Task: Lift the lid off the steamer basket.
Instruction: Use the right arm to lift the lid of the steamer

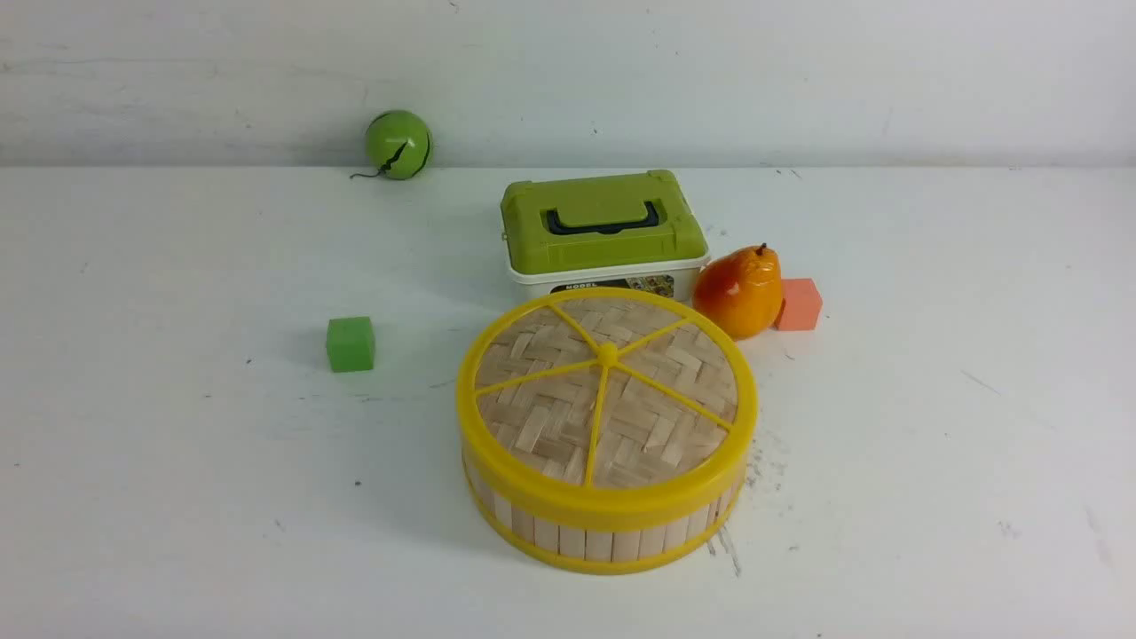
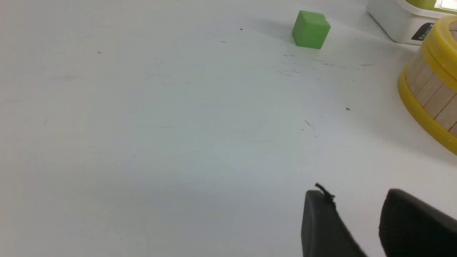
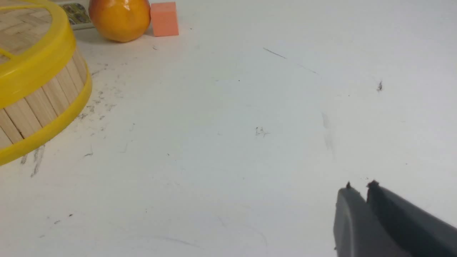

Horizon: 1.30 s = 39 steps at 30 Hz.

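Note:
The lid [image 1: 607,395], a woven bamboo disc with a yellow rim and spokes, sits on the steamer basket [image 1: 603,537] at the table's middle front. The basket's slatted wall also shows in the left wrist view [image 2: 430,91] and the right wrist view [image 3: 43,103], with the lid's rim [image 3: 39,67] on top. Neither gripper shows in the front view. My left gripper [image 2: 355,194] is open and empty over bare table, apart from the basket. My right gripper [image 3: 358,186] is shut and empty over bare table, well away from the basket.
A white box with a green lid [image 1: 603,222] stands just behind the basket. An orange pear [image 1: 738,291] and a salmon cube [image 1: 799,304] lie behind it to the right. A green cube [image 1: 351,343] lies to the left, a green ball [image 1: 398,144] at the back.

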{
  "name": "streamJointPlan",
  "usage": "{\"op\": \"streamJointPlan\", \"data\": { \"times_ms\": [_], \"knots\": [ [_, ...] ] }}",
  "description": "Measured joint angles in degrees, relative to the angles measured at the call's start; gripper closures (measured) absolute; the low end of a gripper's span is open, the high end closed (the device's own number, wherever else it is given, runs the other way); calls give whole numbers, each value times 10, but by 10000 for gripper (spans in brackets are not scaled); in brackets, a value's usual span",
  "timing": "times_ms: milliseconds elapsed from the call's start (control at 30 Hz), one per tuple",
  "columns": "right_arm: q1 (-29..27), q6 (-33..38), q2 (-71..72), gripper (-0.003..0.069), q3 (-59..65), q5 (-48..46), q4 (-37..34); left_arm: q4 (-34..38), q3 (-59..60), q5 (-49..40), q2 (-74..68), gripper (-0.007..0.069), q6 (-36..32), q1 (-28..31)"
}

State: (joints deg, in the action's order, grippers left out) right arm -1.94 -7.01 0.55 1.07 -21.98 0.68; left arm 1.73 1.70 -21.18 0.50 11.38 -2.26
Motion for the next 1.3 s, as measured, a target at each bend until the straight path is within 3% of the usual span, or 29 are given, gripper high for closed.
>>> {"op": "streamJointPlan", "data": {
  "times_ms": [1300],
  "knots": [
    [7,0,0,554,0,0,0,0,0,0,0,384,0,0]
  ]
}}
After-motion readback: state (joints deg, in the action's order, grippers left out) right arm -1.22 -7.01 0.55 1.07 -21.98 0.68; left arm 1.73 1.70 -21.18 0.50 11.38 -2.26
